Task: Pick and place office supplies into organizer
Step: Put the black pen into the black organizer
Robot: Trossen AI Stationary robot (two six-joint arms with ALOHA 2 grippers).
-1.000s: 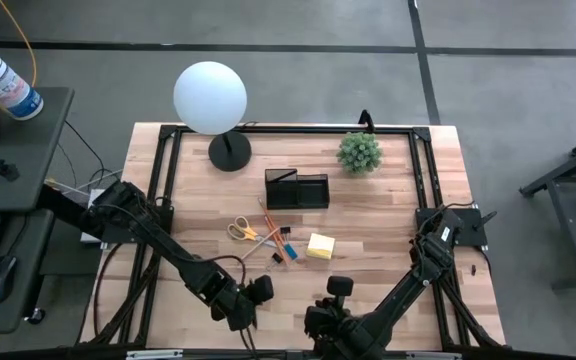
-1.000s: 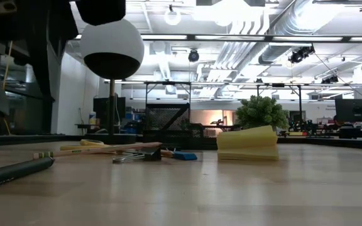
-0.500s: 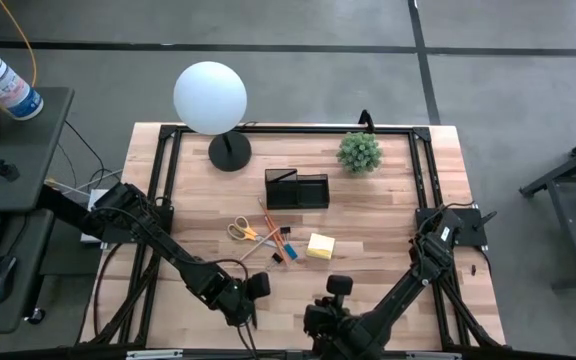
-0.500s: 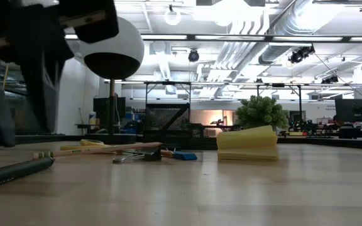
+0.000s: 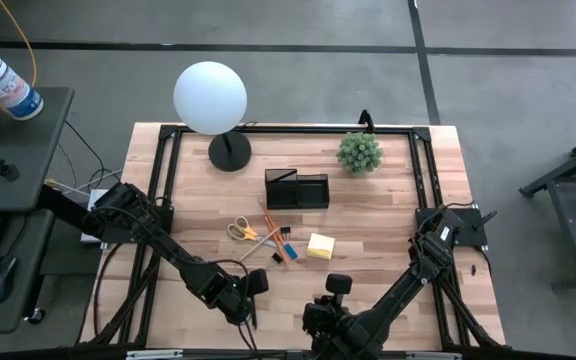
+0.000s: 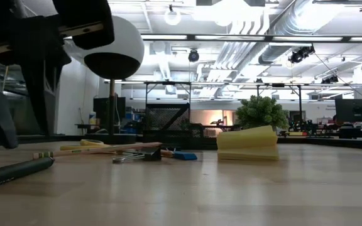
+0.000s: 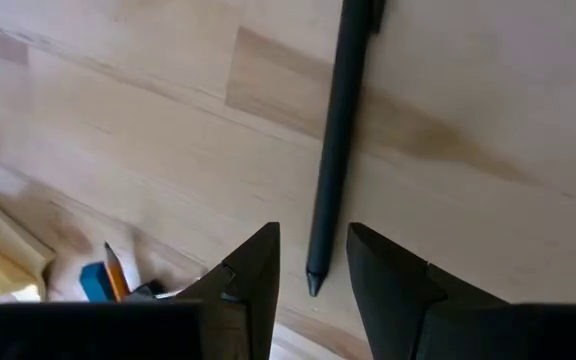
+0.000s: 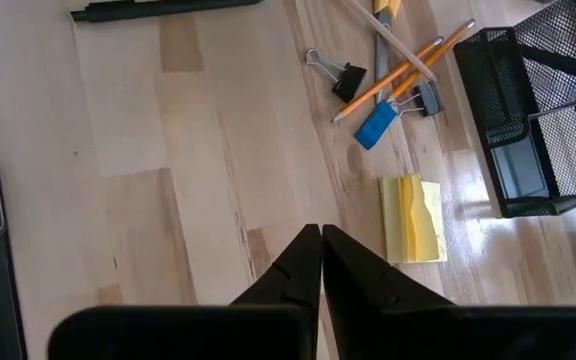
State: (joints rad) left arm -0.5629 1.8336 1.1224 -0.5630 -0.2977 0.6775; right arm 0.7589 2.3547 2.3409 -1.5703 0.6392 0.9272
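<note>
Your black pen (image 7: 338, 140) lies flat just ahead of the left hand (image 7: 313, 262); the mesh organizer (image 5: 296, 189) stands upright, well beyond.

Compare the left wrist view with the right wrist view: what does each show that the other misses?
Only the left wrist view shows the left gripper, fingers open, hanging above the black pen's tip.

Only the right wrist view shows the right gripper, shut above bare wood, plus the mesh organizer, the binder clip and the whole spread of supplies between them.

Both share the black pen, orange pencils, blue eraser and yellow sticky-note pad; the left wrist view catches only the edges of the last three.
</note>
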